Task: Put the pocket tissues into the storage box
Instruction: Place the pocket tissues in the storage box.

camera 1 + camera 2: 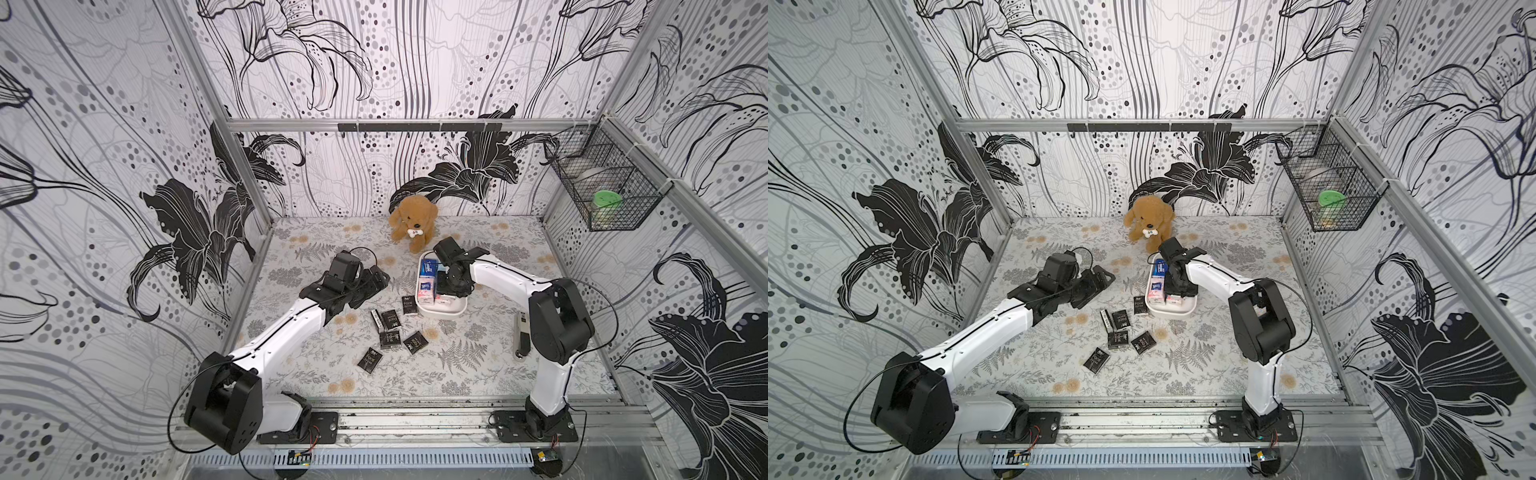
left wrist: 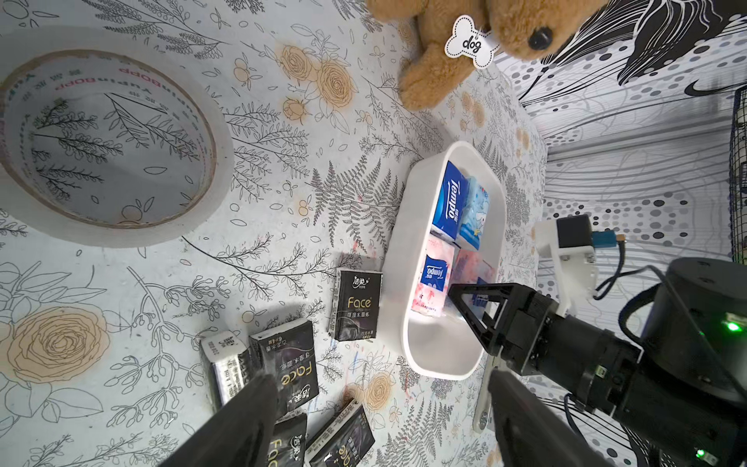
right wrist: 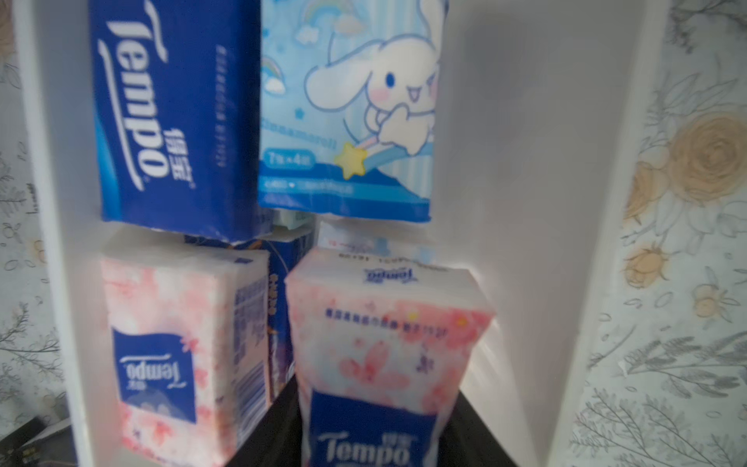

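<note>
"Tempo" on blue packet [image 3: 174,117], "Face" on black packet [image 2: 357,309], "dog" on tag [image 2: 471,42], perhaps "BOPP" on tape [image 2: 101,79]

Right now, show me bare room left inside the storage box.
Bare: storage box floor at the end away from the plush dog, past the pink packets; also a strip between light blue packet and wall. Crowded: the dog's end.

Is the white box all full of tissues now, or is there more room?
Not full. The storage box holds a few pocket tissues toward one end, but bare white floor shows beside them.
</note>
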Controlling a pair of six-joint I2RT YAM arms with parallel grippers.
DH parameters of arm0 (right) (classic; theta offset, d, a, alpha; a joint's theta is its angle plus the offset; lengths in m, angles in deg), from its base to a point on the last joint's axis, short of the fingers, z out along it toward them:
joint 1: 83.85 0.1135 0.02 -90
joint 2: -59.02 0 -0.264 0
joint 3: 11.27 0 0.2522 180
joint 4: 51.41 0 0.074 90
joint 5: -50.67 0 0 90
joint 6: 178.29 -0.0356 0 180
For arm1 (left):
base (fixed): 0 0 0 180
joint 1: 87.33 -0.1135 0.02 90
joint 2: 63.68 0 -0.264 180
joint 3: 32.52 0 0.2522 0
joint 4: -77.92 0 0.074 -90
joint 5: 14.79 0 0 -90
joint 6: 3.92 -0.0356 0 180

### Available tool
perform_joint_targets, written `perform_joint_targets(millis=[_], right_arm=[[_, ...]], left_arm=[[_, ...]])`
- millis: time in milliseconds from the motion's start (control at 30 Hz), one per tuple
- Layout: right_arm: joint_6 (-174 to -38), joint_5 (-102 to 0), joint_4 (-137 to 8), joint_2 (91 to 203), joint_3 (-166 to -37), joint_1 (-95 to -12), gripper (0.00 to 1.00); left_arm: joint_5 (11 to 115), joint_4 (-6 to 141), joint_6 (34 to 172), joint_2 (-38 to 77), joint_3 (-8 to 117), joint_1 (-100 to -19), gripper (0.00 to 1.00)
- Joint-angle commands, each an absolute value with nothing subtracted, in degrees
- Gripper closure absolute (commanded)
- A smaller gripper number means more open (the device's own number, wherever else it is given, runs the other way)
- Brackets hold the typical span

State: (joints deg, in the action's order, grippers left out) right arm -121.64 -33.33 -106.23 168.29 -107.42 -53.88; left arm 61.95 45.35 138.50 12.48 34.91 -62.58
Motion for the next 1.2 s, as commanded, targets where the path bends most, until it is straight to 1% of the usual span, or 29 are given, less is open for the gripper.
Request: perform_joint_targets(millis=[0,100,233,267,433,533,633,733,933,1167], right_arm=[[-121.2,-35.4,-106.1,168.8,-109.1,-53.9,0.48],[-120.7,-35.7,-106.1,168.8,-109.7,-53.8,0.44],[-119.5,-35.8,-106.0,167.5,-110.0,-53.8,0.32],[-119.4,-35.3,-106.0,166.9,-109.8,-53.8,0.31],[-119.4,-32.6,-107.1,163.5,-109.5,-53.9,0.3],[-119.3,-33.4,-106.4,161.0,-108.6,-53.2,0.3],[-118.9,-34.2,-105.7,158.6,-108.3,-51.3,0.3],[-117.9,-34.8,-105.4,157.9,-109.4,-47.9,0.31],[-117.5,-37.7,-103.5,161.0,-112.8,-39.6,0.32],[-117.0,-40.1,-103.7,170.6,-119.6,-31.4,0.32]], left_arm=[[63.5,46.2,137.5,11.5,35.5,-62.5,0.14],[63.4,46.3,137.6,11.6,35.4,-62.5,0.14],[63.4,46.4,137.4,11.7,35.5,-62.4,0.14],[63.3,46.4,137.3,11.6,35.5,-62.4,0.14],[63.6,46.6,137.2,11.4,34.9,-62.4,0.14],[65.1,46.8,136.8,11.3,34.3,-62.5,0.13],[65.7,47.2,136.9,11.5,32.8,-63.7,0.13],[63.9,48.8,137.8,11.3,30.1,-66.5,0.13],[64.8,47.6,136.5,9.2,26.1,-72.0,0.12],[65.2,44.4,133.2,4.5,21.5,-81.4,0.12]])
